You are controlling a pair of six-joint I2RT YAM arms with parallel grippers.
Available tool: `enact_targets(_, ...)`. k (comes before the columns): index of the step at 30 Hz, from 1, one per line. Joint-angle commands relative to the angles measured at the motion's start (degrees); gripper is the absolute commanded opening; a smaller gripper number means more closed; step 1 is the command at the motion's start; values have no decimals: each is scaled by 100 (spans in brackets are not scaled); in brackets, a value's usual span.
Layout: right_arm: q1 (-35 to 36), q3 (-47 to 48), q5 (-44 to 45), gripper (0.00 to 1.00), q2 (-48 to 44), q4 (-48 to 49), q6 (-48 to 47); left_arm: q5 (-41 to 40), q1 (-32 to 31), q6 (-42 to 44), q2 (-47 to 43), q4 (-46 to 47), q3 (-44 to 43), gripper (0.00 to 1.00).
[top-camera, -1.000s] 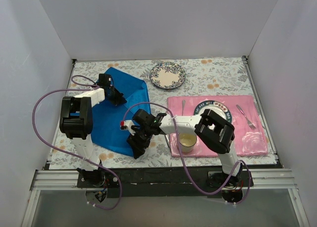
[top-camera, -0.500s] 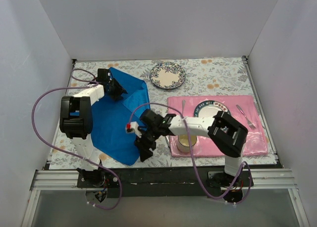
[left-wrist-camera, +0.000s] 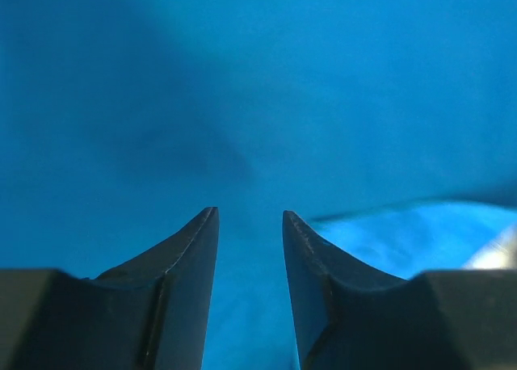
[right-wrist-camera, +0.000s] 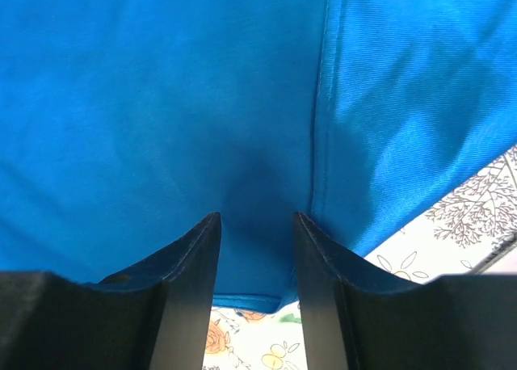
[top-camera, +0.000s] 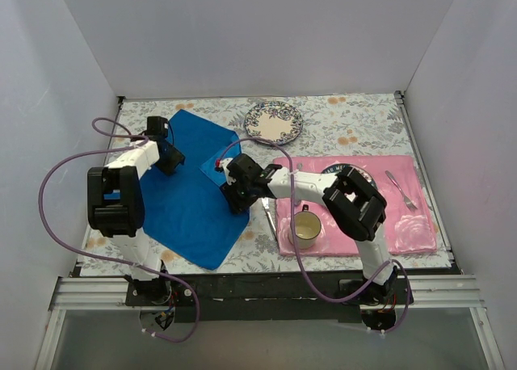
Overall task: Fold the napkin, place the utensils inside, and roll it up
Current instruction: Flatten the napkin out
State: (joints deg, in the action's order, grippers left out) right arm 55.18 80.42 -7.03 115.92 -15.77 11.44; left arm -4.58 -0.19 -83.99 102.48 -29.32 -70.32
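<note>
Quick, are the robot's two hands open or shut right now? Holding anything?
Left gripper: open, nothing between its fingers, just above the napkin.
Right gripper: open, nothing pinched, over a hemmed edge of the napkin.

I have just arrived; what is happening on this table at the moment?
Two robot arms are working on a blue napkin that lies on the table. The left gripper is over its far left part and the right gripper over its right edge, both with jaws apart and gripping nothing. The fork lies on the pink placemat, not in the napkin.
</note>
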Motion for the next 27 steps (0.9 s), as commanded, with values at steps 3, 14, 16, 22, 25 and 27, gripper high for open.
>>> enact_targets(3, 19, 448, 1010, 49, 405, 47, 34, -983, 10, -697, -183, -759, 658, 37)
enact_targets(14, -129, 1799, 1687, 52, 1546, 22, -652, -958, 10, -1479, -1641, -1295, 2303, 41)
enact_targets(16, -209, 2099, 1687, 52, 1714, -66, -713, -957, 10, -1550, -1984, -1374, 2618, 41)
enact_targets(22, -376, 3207, 1213, 54, 2032, -637, -924, -518, 10, -831, -2918, -971, 2507, 51)
enact_targets(25, -376, 3103, 870, 56, 1690, -734, -863, -360, 10, -620, -2628, -813, 1884, 57)
enact_targets(27, -376, 2962, 738, 59, 1285, -752, -793, -254, 10, -575, -2278, -672, 1559, 59)
